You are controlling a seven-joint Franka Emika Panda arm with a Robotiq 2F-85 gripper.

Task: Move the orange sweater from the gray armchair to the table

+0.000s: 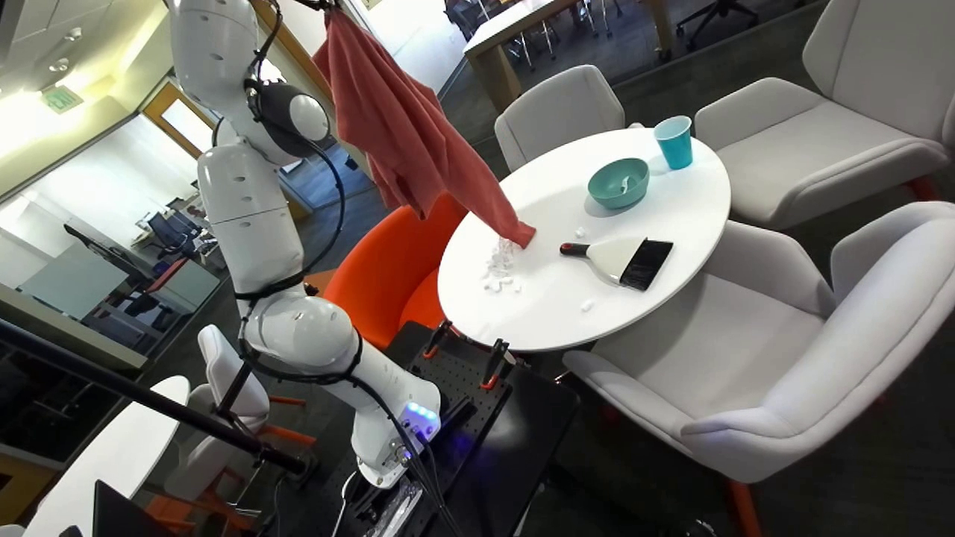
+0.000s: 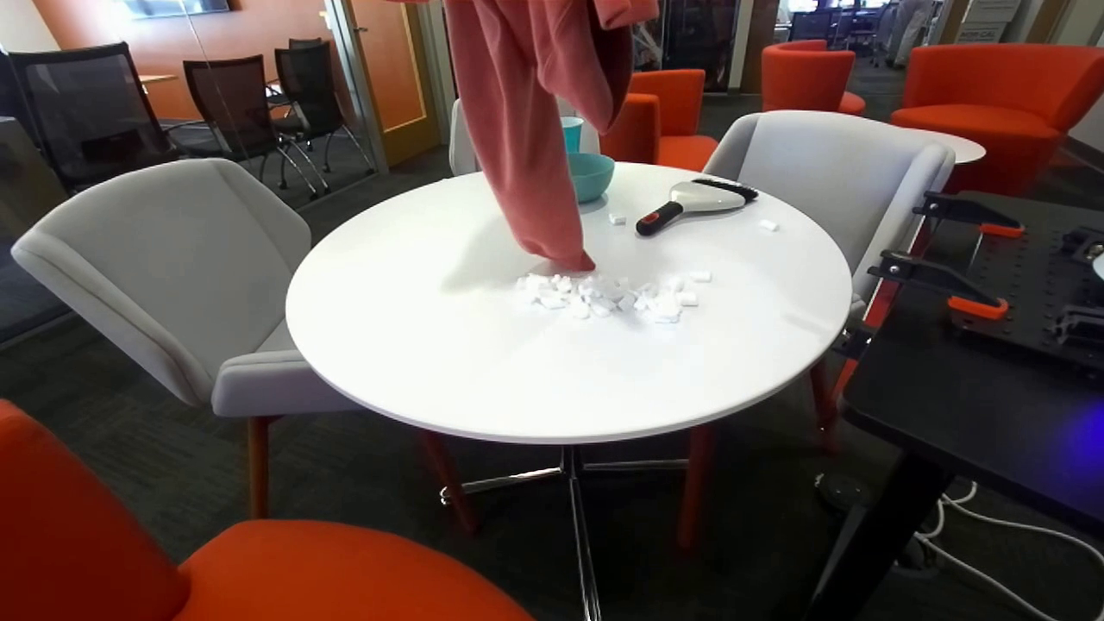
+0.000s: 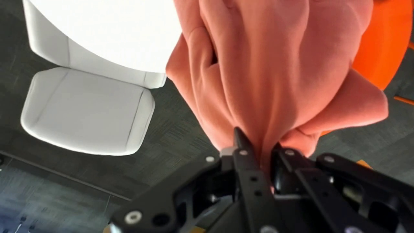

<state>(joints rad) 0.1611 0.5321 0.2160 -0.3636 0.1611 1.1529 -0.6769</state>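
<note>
Nearest to us, at the bottom of the wrist view, the gripper (image 3: 258, 152) has its two black fingers pinched on the orange sweater (image 3: 265, 71), whose cloth gathers into tight folds between them and fans out toward the top of the frame. Beyond the cloth we see the white table (image 3: 113, 26) at upper left, a gray armchair (image 3: 87, 110) below it in the frame, and an orange chair (image 3: 381, 48) at upper right.

In an exterior view, an orange seat (image 2: 336, 578) fills the lower left corner. Past it, white bits (image 2: 595, 297) lie scattered mid-table. Just behind them the sweater hangs from the top of the frame, one long part reaching low; its tip touches the table. Farther back we find a hand brush (image 2: 705, 198) lying with its handle toward lower left, then a teal bowl (image 2: 593, 177) and a blue cup (image 2: 571, 134), both partly behind the sweater.

In an exterior view, the white robot arm (image 1: 250, 224) stretches from bottom centre to upper left, and the sweater droops from the top, left of centre, across the table's left edge. Gray armchairs (image 1: 761, 365) stand at the right, and at the top, far off, we make out a white-topped desk (image 1: 515, 26) with wooden legs
</note>
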